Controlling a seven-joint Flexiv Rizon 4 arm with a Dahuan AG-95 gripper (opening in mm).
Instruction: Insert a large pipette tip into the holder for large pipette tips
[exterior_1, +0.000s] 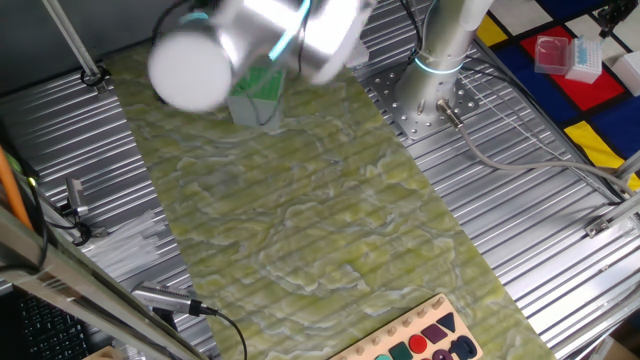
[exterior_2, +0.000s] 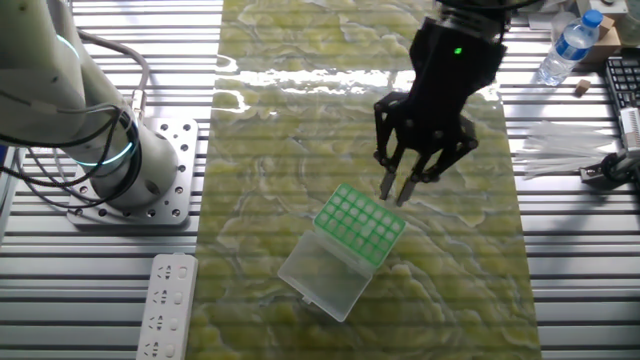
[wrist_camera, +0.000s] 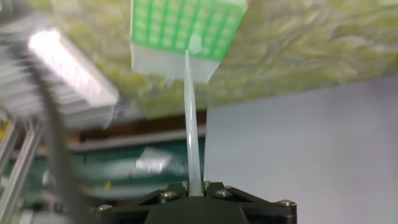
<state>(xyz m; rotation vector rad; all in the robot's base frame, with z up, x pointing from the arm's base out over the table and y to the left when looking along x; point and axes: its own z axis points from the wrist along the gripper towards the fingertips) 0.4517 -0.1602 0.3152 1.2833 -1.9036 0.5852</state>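
The holder for large pipette tips has a green gridded top and pale sides, with its clear lid open beside it on the green mat. It also shows in the hand view and partly behind the arm in one fixed view. My gripper hangs well above the holder. It is shut on the large pipette tip, a clear tapered sliver that points from the jaws toward the green grid. Its end lies over the grid's near edge.
The arm's base stands on a metal plate at the left. A white power strip lies below it. Clear bags of tips and a water bottle are at the right. A colourful shape board sits at the mat's end.
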